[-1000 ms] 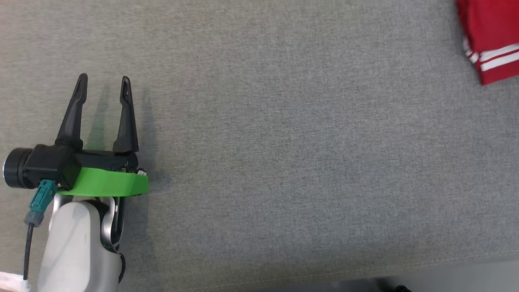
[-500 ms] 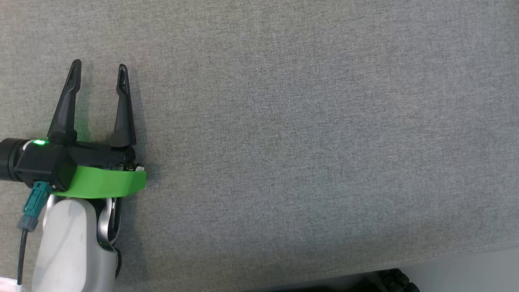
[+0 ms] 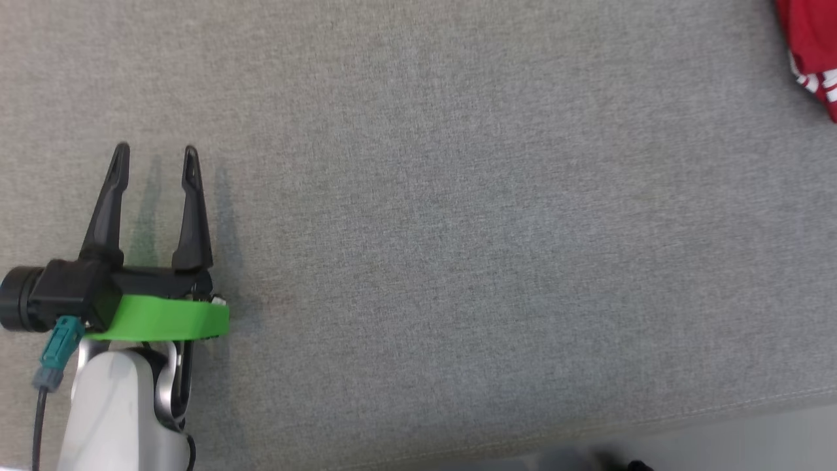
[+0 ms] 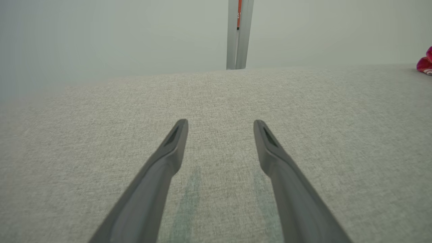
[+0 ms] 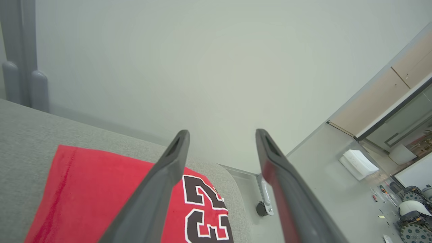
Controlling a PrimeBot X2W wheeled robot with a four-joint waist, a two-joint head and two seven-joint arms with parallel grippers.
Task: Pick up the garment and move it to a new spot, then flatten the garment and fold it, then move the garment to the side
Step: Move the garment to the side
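The garment (image 5: 98,195) is a red jersey with black and white numerals, lying folded flat near the corner of the grey padded table (image 3: 458,229). In the head view just a red edge of the garment (image 3: 811,46) pokes in at the top right, and the left wrist view catches a sliver of the garment (image 4: 425,64) at the far right. My right gripper (image 5: 221,135) hovers above the garment, open, with nothing between its fingers. My left gripper (image 3: 155,154) rests low over bare table at the left, open and empty, far from the garment; the left gripper (image 4: 220,123) shows spread fingers.
The table's front edge (image 3: 654,418) runs along the bottom of the head view, with floor beyond. A grey post (image 4: 239,33) stands behind the table against a pale wall. Past the table's corner I see floor, a caster (image 5: 261,209) and wheeled equipment (image 5: 413,219).
The head camera has shifted, so the garment's red edge left the picture and came back at the top right. The left gripper stays open over the table.
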